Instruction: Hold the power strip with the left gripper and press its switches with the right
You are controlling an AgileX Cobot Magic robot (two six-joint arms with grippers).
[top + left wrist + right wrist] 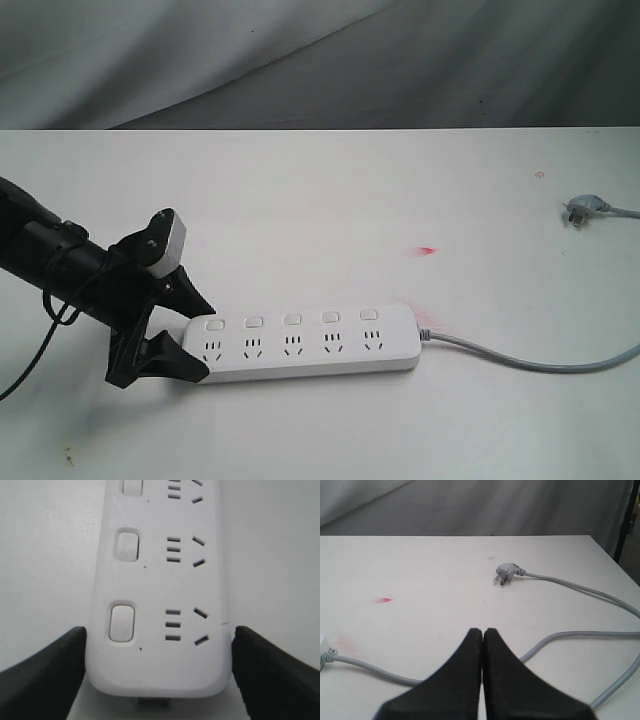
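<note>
The white power strip point(310, 345) lies flat near the table's front, with its row of small switches point(291, 319) along the far edge. My left gripper point(203, 340) straddles its left end, one black finger against each long side. In the left wrist view, both fingers point(55, 665) touch the sides of the power strip point(160, 670), beside the end switch point(122, 622). My right gripper point(483, 630) is out of the exterior view. Its wrist view shows it shut and empty, above the table and over the grey cord point(570, 635).
The grey cord point(520, 360) runs from the strip's right end off to the right. Its plug point(583, 208) lies at the far right of the table. A small red mark point(428, 250) is on the tabletop. A grey cloth backdrop point(320, 60) hangs behind.
</note>
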